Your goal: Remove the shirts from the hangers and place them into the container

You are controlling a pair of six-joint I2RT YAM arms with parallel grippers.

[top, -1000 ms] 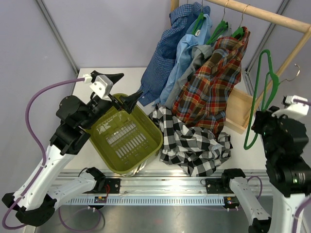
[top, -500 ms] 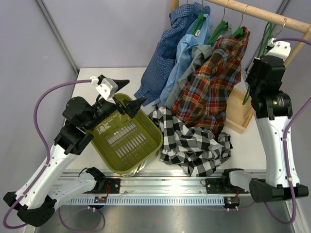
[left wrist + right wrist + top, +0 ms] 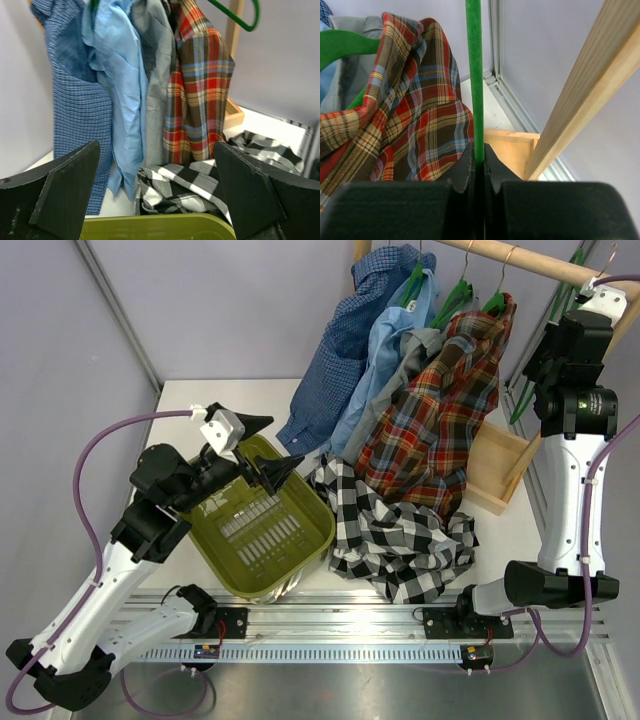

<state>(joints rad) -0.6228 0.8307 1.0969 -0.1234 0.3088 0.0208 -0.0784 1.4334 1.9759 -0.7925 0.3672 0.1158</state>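
Note:
My left gripper (image 3: 265, 446) hangs open and empty over the far rim of the olive-green container (image 3: 303, 499). Through its fingers I see the container's rim (image 3: 160, 227) and the black-and-white check shirt (image 3: 190, 187) just beyond. That shirt (image 3: 400, 535) lies crumpled on the table, off its hanger. The dark blue (image 3: 335, 370), light blue (image 3: 385, 345), grey (image 3: 412, 352) and plaid (image 3: 440, 415) shirts hang on green hangers from the wooden rail (image 3: 520, 260). My right gripper (image 3: 562, 335) is raised beside the rail, shut on the thin bar of a bare green hanger (image 3: 475, 75).
A small wooden box (image 3: 495, 470) stands on the table under the rail's right end. In the right wrist view the rail (image 3: 585, 95) slants close to the right of my gripper (image 3: 479, 159), with the plaid shirt (image 3: 420, 115) to the left.
The right arm has lifted and carried the bare hanger up and back to the rail. The left gripper has shifted slightly right and lower over the container, staying open.

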